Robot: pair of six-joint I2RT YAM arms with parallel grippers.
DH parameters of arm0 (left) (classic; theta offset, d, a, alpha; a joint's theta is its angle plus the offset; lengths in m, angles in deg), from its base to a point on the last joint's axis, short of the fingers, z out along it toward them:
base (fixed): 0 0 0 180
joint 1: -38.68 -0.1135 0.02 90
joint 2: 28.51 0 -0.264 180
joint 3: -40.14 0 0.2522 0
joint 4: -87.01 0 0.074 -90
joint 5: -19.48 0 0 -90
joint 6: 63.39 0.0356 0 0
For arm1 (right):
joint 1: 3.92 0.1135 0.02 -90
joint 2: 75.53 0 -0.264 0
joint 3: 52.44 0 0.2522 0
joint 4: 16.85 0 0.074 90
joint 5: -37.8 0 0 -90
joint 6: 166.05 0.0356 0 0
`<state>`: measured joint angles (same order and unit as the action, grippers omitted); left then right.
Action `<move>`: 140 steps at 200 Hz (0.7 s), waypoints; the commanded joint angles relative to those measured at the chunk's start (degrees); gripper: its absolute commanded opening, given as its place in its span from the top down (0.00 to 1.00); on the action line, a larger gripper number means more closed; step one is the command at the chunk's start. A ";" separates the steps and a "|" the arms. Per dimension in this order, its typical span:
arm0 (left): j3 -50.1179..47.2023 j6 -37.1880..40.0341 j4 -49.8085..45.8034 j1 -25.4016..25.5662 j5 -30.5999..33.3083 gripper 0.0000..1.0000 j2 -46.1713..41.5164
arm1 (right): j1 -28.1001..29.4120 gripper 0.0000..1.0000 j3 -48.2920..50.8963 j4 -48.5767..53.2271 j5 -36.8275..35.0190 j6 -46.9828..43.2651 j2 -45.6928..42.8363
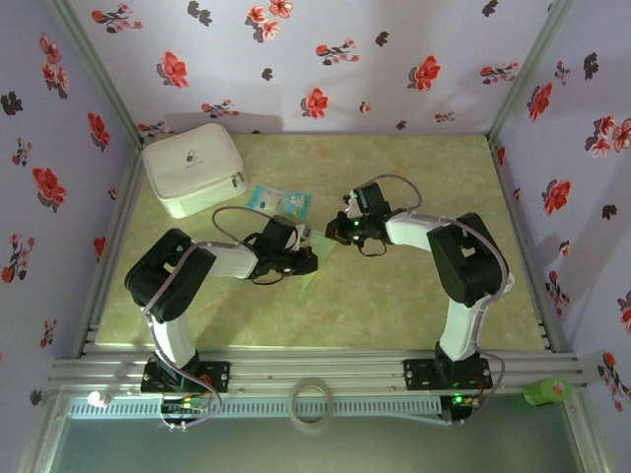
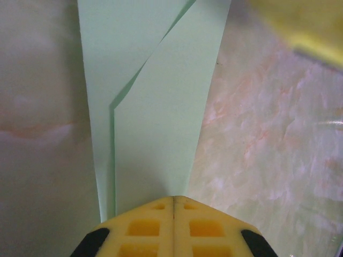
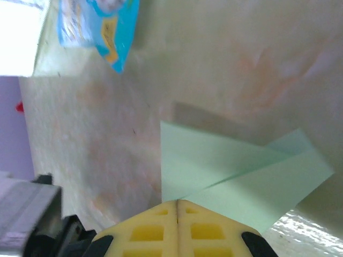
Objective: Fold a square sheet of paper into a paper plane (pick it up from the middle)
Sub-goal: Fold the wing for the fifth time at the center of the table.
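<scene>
Mid-fold, by the look of it: creased into a long narrow strip with a slanted flap on top, not yet a dart.

Pinched partway along by the left gripper (image 2: 174,199), yellow fingers pressed flat together on the sheet of paper (image 2: 155,118). Runs straight out from those fingertips, long axis in line with the gripper, far end pointing toward the right arm. Pinched as well by the right gripper (image 3: 178,202), likewise pressed together, seemingly toward that far end; which edge exactly, hard to tell. From there fans out ahead and to the right of its fingertips.

Seen from above: sits between the two grippers near the middle of the tabletop (image 1: 424,187), resting on the surface or just off it, cannot tell which. Left gripper nearer the front edge, right gripper a little farther back and to the right, close together with only the strip between. Well apart from the white pouch (image 1: 194,169) in the far left corner; nearer the blue-and-white packet (image 1: 278,201), not touching.

Probably hinges on that shared axis. With both grippers holding on, likely calls for laying the strip flat along the line between the grippers before freeing one gripper for a further crease. Risk of a twist or tear if turned or pulled unevenly.
</scene>
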<state>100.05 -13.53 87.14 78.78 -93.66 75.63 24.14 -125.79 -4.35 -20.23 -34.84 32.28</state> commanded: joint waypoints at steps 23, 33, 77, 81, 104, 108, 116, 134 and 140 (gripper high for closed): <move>-1.78 -0.55 -8.05 -0.02 0.37 1.00 0.22 | -0.96 1.00 0.60 2.65 -2.78 0.04 4.36; -1.42 -0.60 -8.39 0.06 0.06 1.00 -0.83 | -1.19 1.00 0.44 4.33 -4.27 -0.53 4.91; 4.20 -0.01 -12.21 0.32 -1.64 1.00 -4.73 | -1.69 1.00 2.05 3.54 -4.23 -0.12 5.83; 5.08 0.20 -12.57 0.44 -1.67 0.99 -4.61 | -1.68 1.00 2.17 3.38 -4.17 -0.08 5.75; 8.66 0.26 -12.92 1.38 -2.18 0.97 -2.78 | -1.69 1.00 2.58 2.75 -4.14 0.27 5.74; 9.06 0.06 -12.72 1.54 -2.17 0.97 -2.30 | -1.69 1.00 2.50 2.67 -4.11 0.27 5.75; 9.98 -0.18 -12.69 1.57 -2.25 0.97 -1.12 | -1.69 1.00 2.54 2.53 -4.10 0.36 5.91; 11.47 -0.50 -13.04 1.60 -2.10 0.97 1.49 | -1.69 1.00 2.51 2.23 -3.93 0.76 5.69; 11.65 -0.65 -12.79 1.56 -2.03 0.97 2.26 | -1.68 1.00 2.55 2.01 -3.93 0.88 5.59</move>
<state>110.13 -13.69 76.23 80.09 -94.95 74.17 23.07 -125.05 -4.41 -20.74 -34.88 35.93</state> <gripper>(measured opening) 0.055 0.047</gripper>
